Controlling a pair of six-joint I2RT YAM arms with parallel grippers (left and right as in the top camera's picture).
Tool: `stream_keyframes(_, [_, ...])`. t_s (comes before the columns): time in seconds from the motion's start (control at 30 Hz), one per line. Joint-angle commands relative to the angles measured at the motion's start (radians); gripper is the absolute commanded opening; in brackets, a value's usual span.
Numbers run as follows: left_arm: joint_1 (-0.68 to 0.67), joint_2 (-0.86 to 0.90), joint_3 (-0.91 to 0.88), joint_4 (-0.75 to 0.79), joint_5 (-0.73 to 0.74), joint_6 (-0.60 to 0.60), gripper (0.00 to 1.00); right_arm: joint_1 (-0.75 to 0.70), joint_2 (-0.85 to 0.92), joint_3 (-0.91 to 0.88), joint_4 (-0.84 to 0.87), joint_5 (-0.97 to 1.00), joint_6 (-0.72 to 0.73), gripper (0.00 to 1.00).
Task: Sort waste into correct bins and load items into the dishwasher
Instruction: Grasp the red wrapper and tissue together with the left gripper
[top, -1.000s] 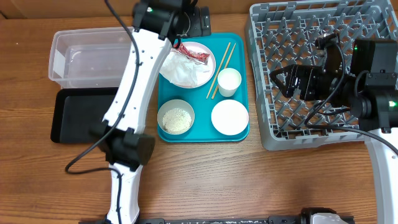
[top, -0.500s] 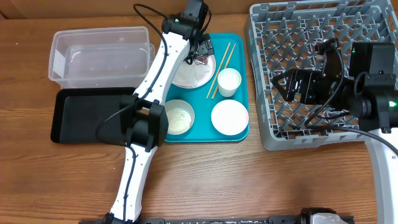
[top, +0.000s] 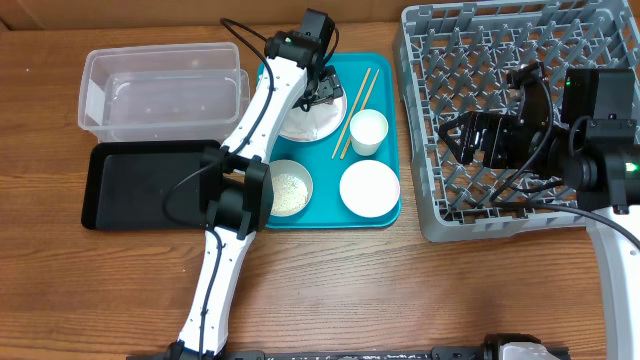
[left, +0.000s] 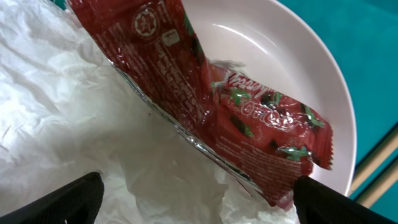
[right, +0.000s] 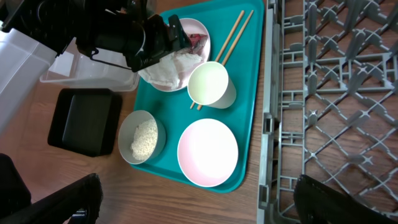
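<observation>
Framing red wrapper (left: 211, 106), left pincer (left: 196, 200) spread

The wooden table (top: 400, 290) bore a clear tub (top: 95, 100) upper left, black tray (top: 130, 190) below it, teal tray (top: 330, 222) centre, grey dish rack (top: 440, 60) right.

A crinkled red wrapper (left: 230, 118) lies over white napkin (left: 74, 143) on the plate (left: 298, 74).
</observation>
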Motion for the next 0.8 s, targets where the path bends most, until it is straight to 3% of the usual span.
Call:
stream_keyframes(0.0, [0.011, 0.014, -0.012, 0.012, 0.014, 0.005, 0.99, 0.005, -0.004, 0.026, -0.002, 0.01, -0.002, 1.0])
stream_keyframes(0.77, [0.008, 0.014, -0.115, 0.064, 0.083, 0.017, 0.94, 0.005, -0.004, 0.026, -0.016, 0.018, -0.003, 1.0])
